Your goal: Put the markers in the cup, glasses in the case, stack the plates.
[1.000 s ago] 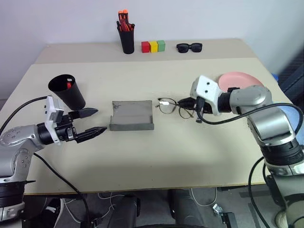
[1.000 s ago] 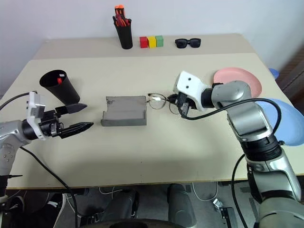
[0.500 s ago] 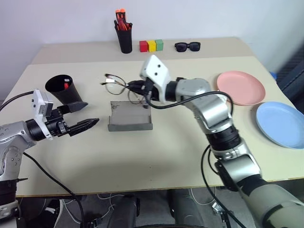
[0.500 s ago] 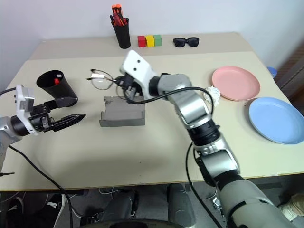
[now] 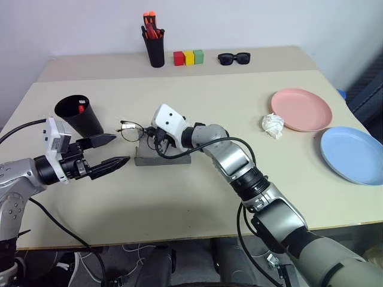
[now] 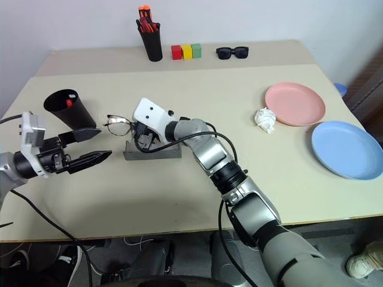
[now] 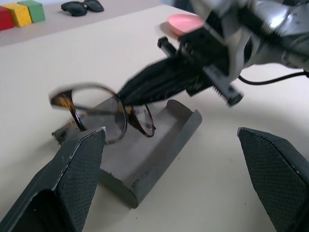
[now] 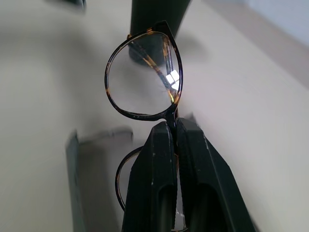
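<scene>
The wire-framed glasses [image 5: 133, 131] hang over the left end of the open grey case [image 5: 170, 158]. My right gripper [image 5: 157, 140] is shut on their bridge, seen close up in the right wrist view [image 8: 172, 126]. Just left of the case my left gripper [image 5: 119, 149] stands open and empty beside the wide black cup [image 5: 78, 115]. A marker's red end [image 5: 81, 109] shows inside the cup. The pink plate [image 5: 302, 109] and the blue plate [image 5: 353, 154] lie side by side at the right.
A crumpled white wad [image 5: 273, 125] lies beside the pink plate. Along the far edge stand a black pen holder with orange-capped pens [image 5: 154, 51], three coloured blocks [image 5: 188, 57] and black sunglasses [image 5: 234, 58].
My right arm has carried the glasses leftwards from right of the case, up and across it, then down over its left end. The left gripper has stayed open beside the cup.
</scene>
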Tool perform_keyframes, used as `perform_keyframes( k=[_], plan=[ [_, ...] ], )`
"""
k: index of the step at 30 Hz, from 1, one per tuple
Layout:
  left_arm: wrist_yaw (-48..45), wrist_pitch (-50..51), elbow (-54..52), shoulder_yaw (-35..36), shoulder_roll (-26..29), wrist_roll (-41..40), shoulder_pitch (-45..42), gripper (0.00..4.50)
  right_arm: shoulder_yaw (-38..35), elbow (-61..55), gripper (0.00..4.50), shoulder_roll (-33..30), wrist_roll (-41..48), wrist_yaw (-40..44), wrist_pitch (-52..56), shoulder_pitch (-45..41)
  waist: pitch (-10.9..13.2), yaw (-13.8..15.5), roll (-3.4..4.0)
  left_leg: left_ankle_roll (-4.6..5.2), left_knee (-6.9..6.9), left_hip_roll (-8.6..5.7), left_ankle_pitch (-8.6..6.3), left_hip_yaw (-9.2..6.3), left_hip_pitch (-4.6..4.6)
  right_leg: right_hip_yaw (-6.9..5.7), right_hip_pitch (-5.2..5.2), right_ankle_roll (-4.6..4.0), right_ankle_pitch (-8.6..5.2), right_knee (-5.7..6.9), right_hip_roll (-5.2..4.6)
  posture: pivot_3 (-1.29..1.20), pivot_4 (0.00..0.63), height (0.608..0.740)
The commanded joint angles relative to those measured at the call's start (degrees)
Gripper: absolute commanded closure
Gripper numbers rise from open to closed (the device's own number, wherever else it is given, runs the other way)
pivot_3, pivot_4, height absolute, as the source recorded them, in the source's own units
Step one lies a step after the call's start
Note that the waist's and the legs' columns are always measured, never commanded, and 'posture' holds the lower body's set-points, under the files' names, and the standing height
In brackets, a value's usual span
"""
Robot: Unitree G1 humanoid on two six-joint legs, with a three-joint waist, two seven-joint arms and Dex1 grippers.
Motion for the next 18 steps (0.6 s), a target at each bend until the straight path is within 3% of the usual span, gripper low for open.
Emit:
perform_keyframes(
  k=[1,18],
  plan=[
    [0.8,1.0,-2.0,0.6,1.3,-1.1,-1.1,0.0,0.9,-2.2,4.35,-1.3,-1.6,1.6,-0.3,0.0,0.0,-0.1,0.0,0.0,0.0,0.0,0.0,0.0,0.0,0.0,0.0,0.0,0.0,0.0,0.0,0.0,0.15,0.74],
    [2.1,3.6,-2.5,-0.2,2.3,-1.5,-5.2,0.0,6.1,-9.7,4.35,-7.0,-4.8,10.1,9.1,0.4,0.0,-0.1,0.0,0.0,-0.02,0.01,0.0,0.01,0.0,0.0,-0.01,0.0,0.0,-0.01,0.01,0.0,0.15,0.74]
  ],
)
